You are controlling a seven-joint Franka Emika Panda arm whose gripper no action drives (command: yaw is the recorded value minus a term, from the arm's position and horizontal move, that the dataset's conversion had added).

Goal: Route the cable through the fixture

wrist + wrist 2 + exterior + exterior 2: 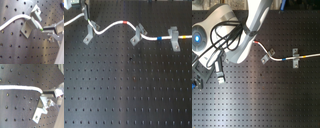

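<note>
Bracket fills first wrist view, cable entering; tool state unclear. First exterior view: worktop front half open.

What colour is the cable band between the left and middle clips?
Red band on the white cable, clearest in the first exterior view.

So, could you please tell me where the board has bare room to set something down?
Below the three grey metal clips, the black perforated board is bare to the first exterior view's bottom edge. The strip along the white banded cable is crowded, especially near the end effector.
</note>
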